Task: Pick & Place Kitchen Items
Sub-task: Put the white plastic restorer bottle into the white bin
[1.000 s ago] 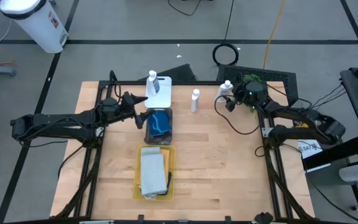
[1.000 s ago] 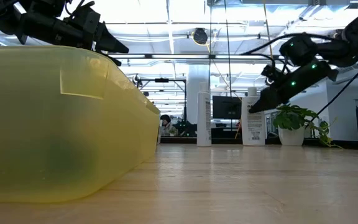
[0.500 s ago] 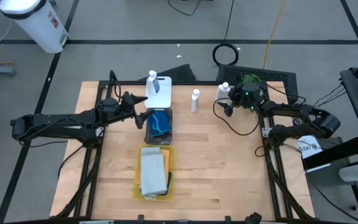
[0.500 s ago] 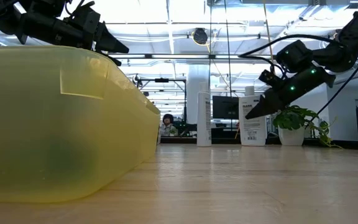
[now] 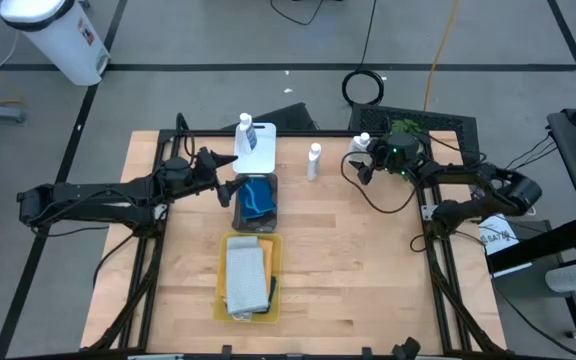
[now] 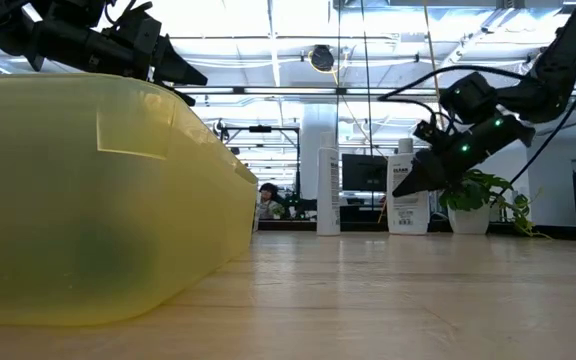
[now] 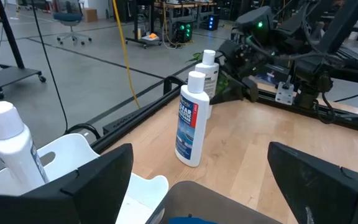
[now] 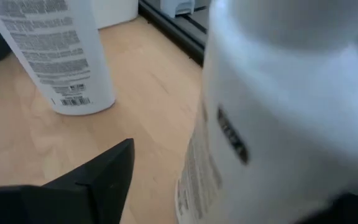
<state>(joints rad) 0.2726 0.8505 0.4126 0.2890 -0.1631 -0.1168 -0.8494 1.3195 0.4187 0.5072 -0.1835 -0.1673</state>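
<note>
Three white bottles show. One (image 5: 245,128) stands in the white tray (image 5: 261,155), one (image 5: 314,160) stands on the table's far middle, and one (image 5: 364,142) stands at the far right. My right gripper (image 5: 364,160) is open, and the far-right bottle (image 8: 278,106) stands between its fingers (image 8: 86,180). My left gripper (image 5: 230,176) is open and empty, above the left rim of the grey tray (image 5: 270,210), which holds blue sponges (image 5: 255,198). Folded cloths (image 5: 246,275) lie in the yellow tray (image 5: 276,262). My right gripper reaches level from the table's right side, with the far-right bottle's body (image 8: 229,143) between its open fingers. I cannot tell whether either finger touches it. The bottle stands upright on the table.
A green plant (image 5: 405,130) stands just behind my right gripper at the table's far right edge. The middle bottle (image 7: 190,118) stands a short way to the left of the far-right one (image 7: 209,74). Bare wood lies to the near right (image 5: 358,270).
My right gripper has moved a little toward the table's left edge and dipped down, closing in on the far-right bottle, which stays upright in place. My left gripper has kept still.
</note>
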